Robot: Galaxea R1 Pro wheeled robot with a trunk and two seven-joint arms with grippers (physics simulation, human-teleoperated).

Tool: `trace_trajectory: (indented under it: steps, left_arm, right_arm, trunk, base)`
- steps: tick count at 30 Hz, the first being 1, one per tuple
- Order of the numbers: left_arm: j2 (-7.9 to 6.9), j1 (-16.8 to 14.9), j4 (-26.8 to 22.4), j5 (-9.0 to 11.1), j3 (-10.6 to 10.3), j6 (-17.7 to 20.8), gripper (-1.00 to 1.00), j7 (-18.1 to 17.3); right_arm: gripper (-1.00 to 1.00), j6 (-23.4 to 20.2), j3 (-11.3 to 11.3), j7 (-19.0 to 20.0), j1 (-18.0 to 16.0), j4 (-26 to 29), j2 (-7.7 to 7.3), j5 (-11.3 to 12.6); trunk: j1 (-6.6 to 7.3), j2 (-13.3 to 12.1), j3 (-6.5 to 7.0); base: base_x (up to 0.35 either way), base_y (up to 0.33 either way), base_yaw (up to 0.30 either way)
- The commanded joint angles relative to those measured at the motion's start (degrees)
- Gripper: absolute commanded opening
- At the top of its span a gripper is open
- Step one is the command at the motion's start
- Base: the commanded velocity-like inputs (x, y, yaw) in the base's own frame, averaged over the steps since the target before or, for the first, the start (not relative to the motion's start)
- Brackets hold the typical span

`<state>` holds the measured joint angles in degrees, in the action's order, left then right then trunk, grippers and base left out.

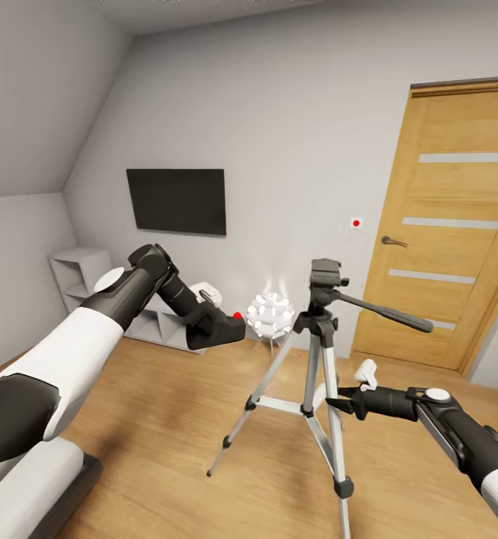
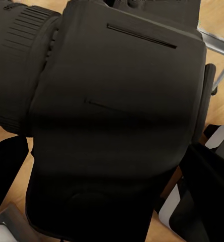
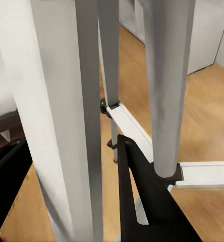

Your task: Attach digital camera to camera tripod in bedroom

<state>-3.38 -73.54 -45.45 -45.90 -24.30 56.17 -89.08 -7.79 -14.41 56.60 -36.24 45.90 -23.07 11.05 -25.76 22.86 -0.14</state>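
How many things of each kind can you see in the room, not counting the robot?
Cameras: 1, camera
Tripods: 1, tripod
TVs: 1, TV
Doors: 1, door
Lamps: 1, lamp
Shelves: 1, shelf
Total: 6

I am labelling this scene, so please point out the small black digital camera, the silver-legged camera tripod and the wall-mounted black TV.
Small black digital camera (image 1: pixel 217 329): head view, its body.
Silver-legged camera tripod (image 1: pixel 326 274): head view, its black head.
Wall-mounted black TV (image 1: pixel 177 200): head view, screen centre.
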Motion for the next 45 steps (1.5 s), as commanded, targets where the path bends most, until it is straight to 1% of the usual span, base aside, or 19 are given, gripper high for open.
trace_trajectory:
  steps: [1, 2, 6, 7, 15, 30, 45]
  left_arm:
    - [-0.04, 0.0, -0.1, -0.5, -0.1, 0.6, -1.00, -0.5]
    - [-0.03, 0.0, -0.1, -0.5, -0.1, 0.6, -1.00, -0.5]
    - [0.00, 0.0, -0.1, -0.5, -0.1, 0.6, -1.00, -0.5]
    - [0.02, 0.0, -0.1, -0.5, -0.1, 0.6, -1.00, -0.6]
    - [0.08, 0.0, -0.1, -0.5, -0.1, 0.6, -1.00, -0.5]
    - [0.12, 0.0, -0.1, -0.5, -0.1, 0.6, -1.00, -0.6]
    - [0.28, 0.0, -0.1, -0.5, -0.2, 0.6, -1.00, -0.5]
  right_arm:
    - [-1.00, -0.7, 0.3, 0.5, -0.1, 0.1, -0.05, 0.9]
    - [-1.00, -0.7, 1.1, 1.4, -0.1, 0.1, -0.05, 1.0]
    - [-1.00, -0.7, 3.1, 3.3, -0.1, 0.1, -0.05, 1.0]
    - [-1.00, -0.7, 4.0, 4.6, -0.1, 0.1, -0.05, 1.0]
    - [-1.00, -0.7, 4.4, 5.2, -0.1, 0.1, -0.05, 1.0]
    - [-1.00, -0.6, 4.4, 5.1, -0.1, 0.0, -0.05, 1.0]
    - [-1.00, -0.6, 4.4, 3.1, -0.1, 0.0, -0.05, 0.9]
  trunk:
    - [-0.02, 0.1, -0.02]
    - [-0.02, 0.1, -0.02]
    - [-0.02, 0.1, -0.02]
    - [-0.02, 0.1, -0.02]
    - [-0.02, 0.1, -0.02]
    - [-0.02, 0.1, -0.02]
    - [-0.02, 0.1, -0.02]
  base:
    - [0.000, 0.000, 0.000]
    - [0.000, 0.000, 0.000]
    - [0.000, 0.000, 0.000]
    - [0.000, 0.000, 0.000]
    - [0.000, 0.000, 0.000]
    - [0.000, 0.000, 0.000]
    - [0.000, 0.000, 0.000]
